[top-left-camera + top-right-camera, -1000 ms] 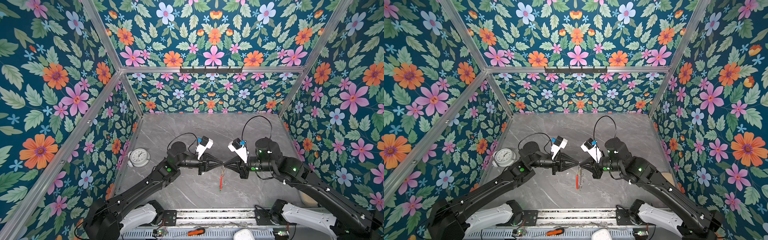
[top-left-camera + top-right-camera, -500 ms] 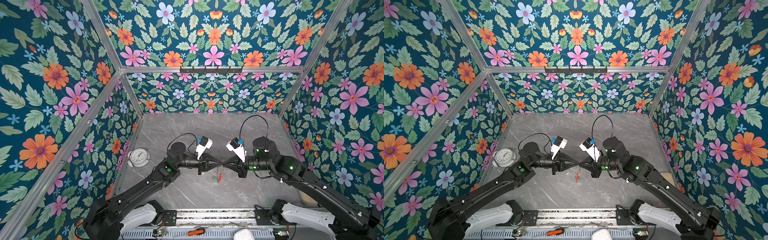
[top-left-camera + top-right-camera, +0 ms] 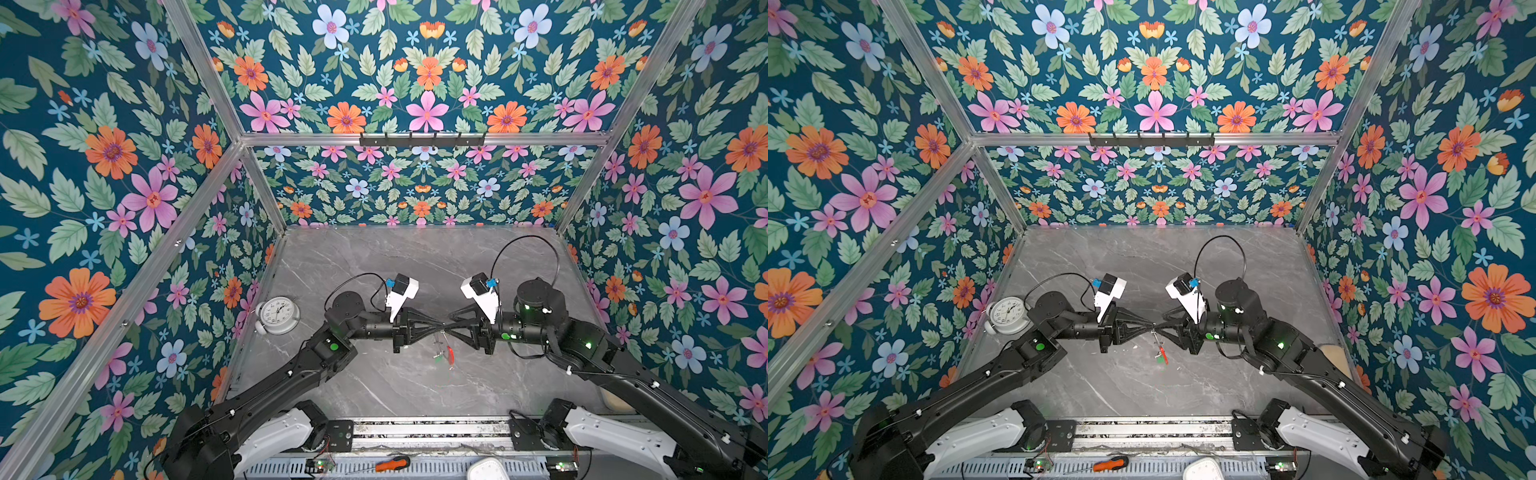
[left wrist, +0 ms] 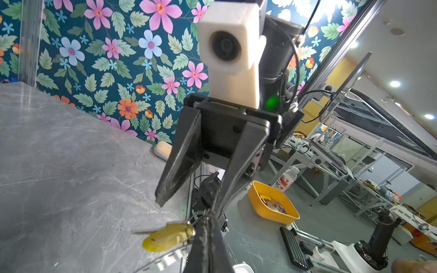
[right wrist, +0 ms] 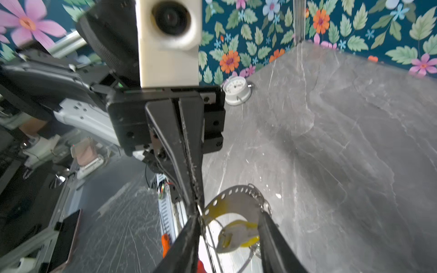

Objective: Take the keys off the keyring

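The keyring (image 3: 445,343) hangs in the air just below the centre of both top views, above the grey counter (image 3: 374,382), with its red section (image 3: 450,353) and a green tag (image 3: 437,356) dangling lowest. The left end effector (image 5: 196,203) is clamped tight on a thin wire of it, seemingly the hoop itself, and carries the whole bunch. The right end effector (image 4: 189,204) faces it tip to tip, jaws spread apart and gripping nothing. A yellow-tagged key (image 5: 234,236) hangs at the hoop, between the right fingers (image 5: 276,245) in the right wrist view. No key lies loose on the counter that I can see, so I judge none is off yet and every key remains to be worked free
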Controlling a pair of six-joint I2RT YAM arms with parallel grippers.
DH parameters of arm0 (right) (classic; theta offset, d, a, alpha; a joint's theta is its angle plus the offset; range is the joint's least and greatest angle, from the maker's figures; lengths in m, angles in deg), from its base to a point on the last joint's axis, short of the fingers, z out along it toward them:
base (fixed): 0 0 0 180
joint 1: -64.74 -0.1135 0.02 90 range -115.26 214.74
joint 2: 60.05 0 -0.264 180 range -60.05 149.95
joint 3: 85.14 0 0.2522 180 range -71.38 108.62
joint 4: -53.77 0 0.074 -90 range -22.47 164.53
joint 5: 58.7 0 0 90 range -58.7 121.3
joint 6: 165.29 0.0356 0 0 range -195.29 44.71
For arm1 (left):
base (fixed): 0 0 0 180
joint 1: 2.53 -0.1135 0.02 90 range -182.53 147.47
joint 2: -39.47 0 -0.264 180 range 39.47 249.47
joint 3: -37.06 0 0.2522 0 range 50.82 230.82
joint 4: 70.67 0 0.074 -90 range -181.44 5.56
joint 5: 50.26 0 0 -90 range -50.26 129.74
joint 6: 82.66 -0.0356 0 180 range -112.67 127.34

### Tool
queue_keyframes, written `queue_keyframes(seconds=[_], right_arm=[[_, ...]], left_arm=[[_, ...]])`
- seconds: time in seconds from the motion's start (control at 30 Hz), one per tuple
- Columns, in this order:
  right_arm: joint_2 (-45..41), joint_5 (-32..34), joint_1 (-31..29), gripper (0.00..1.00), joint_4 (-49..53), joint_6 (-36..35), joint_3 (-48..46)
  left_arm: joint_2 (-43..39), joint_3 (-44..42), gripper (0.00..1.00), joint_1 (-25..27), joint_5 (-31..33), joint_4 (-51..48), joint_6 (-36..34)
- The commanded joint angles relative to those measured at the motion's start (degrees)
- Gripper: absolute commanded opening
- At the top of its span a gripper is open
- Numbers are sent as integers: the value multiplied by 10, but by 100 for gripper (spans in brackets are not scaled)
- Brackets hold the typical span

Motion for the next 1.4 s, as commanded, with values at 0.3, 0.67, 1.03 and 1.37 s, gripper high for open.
queue_keyframes(seconds=[0.3, 0.67, 1.03, 1.37], right_arm=[[-53, 8, 0, 52, -345, 101, -141], [-38, -82, 0, 52, -431, 159, -178], [-18, -136, -1, 37, -424, 160, -174], [-22, -134, -1, 20, -411, 155, -175]], left_arm=[[-31, -70, 0, 1, 50, 195, 47], [-6, -94, 0, 0, 70, 304, 83], [-5, -100, 0, 1, 70, 322, 90], [2, -99, 0, 0, 68, 322, 92]])
